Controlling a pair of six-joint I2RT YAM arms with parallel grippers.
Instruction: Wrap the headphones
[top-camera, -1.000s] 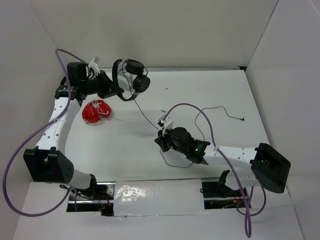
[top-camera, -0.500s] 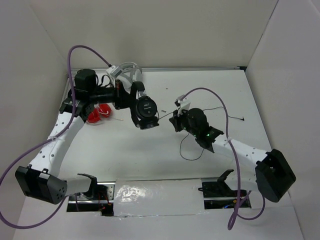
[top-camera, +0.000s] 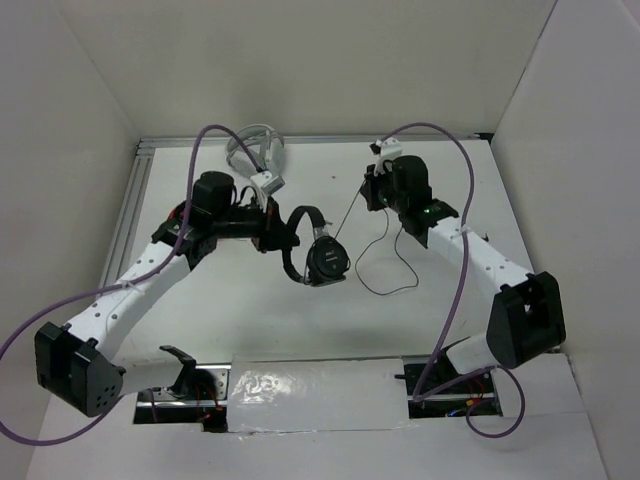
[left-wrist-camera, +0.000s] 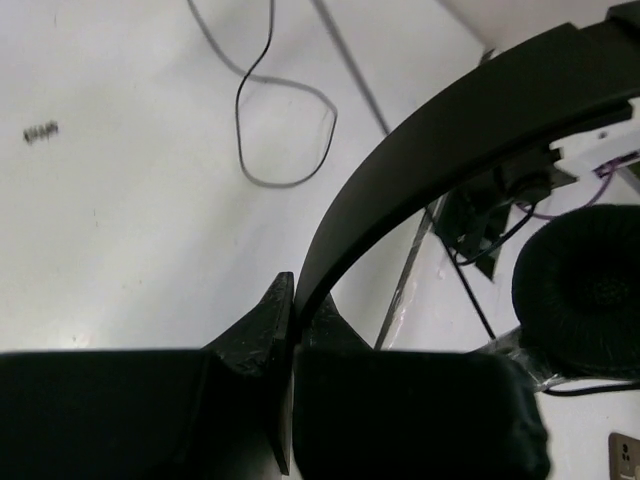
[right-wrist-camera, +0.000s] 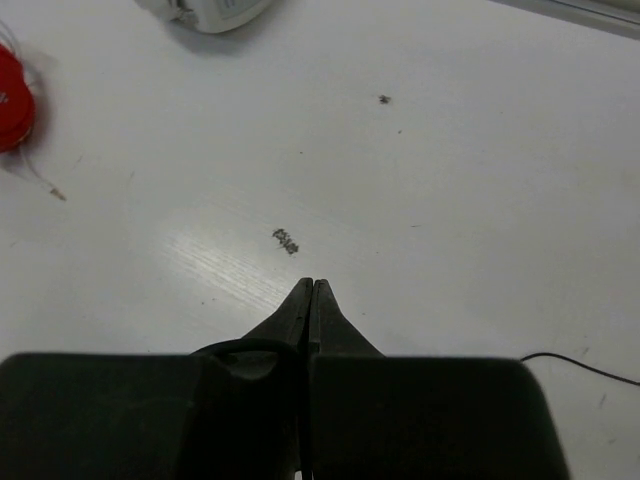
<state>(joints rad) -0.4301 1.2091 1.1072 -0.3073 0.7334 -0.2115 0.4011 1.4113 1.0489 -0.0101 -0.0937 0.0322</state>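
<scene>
The black headphones hang from my left gripper (top-camera: 276, 238) above the table's middle. Its jaws are shut on the thin headband (top-camera: 303, 214), and one round earcup (top-camera: 325, 263) hangs lowest. In the left wrist view the headband (left-wrist-camera: 430, 165) rises from between the closed fingers of the left gripper (left-wrist-camera: 297, 297), with a padded earcup (left-wrist-camera: 585, 290) at right. The thin black cable (top-camera: 347, 218) runs taut from the earcup up to my right gripper (top-camera: 368, 192) at the back, then droops in a loop (top-camera: 385, 291) on the table. The right gripper (right-wrist-camera: 312, 286) is shut, with a bit of cable (right-wrist-camera: 240, 346) beside its left finger.
Grey-white headphones (top-camera: 255, 146) lie at the back wall, also in the right wrist view (right-wrist-camera: 215, 10). Red headphones (right-wrist-camera: 10, 100) with a white cable lie to the left, mostly hidden under my left arm in the top view. White walls enclose three sides.
My left arm has carried the headphones from the back left toward the table's middle. My right gripper has moved from the middle to the back, drawing the cable taut.
</scene>
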